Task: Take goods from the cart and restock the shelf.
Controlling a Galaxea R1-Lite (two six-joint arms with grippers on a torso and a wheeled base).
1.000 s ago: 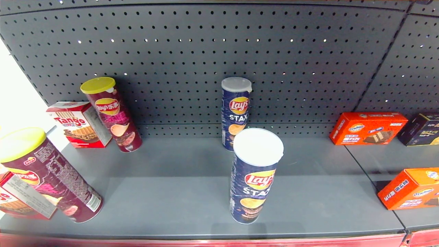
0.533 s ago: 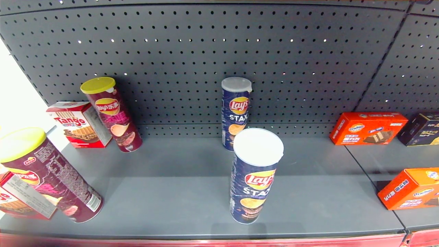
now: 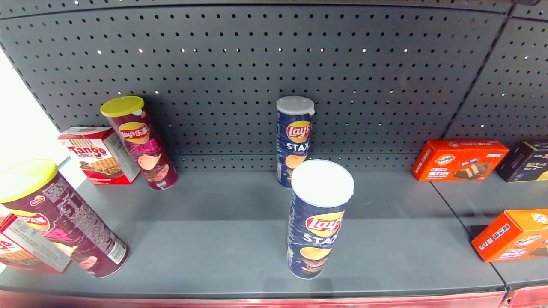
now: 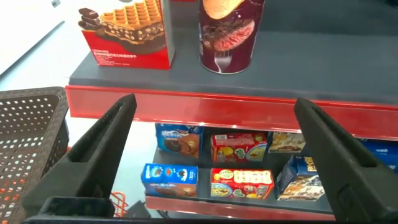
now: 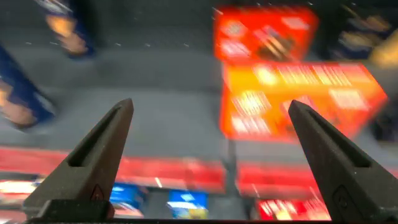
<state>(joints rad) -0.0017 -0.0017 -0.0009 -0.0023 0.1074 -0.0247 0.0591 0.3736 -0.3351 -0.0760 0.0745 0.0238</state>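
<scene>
Before shelf, likely between picks: holds left and right tools agape, empty; must next reach cart.

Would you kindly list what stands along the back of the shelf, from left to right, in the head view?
wafer box → maroon chip can → blue chip can → orange box → dark box

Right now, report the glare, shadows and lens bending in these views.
Head view: light pricks through holes in the pegboard, the left edge is washed out white, a darker band shades the back of the shelf, and the near maroon can leans outward from lens bending. Left wrist view: the red shelf edge carries a pale sheen.
</scene>
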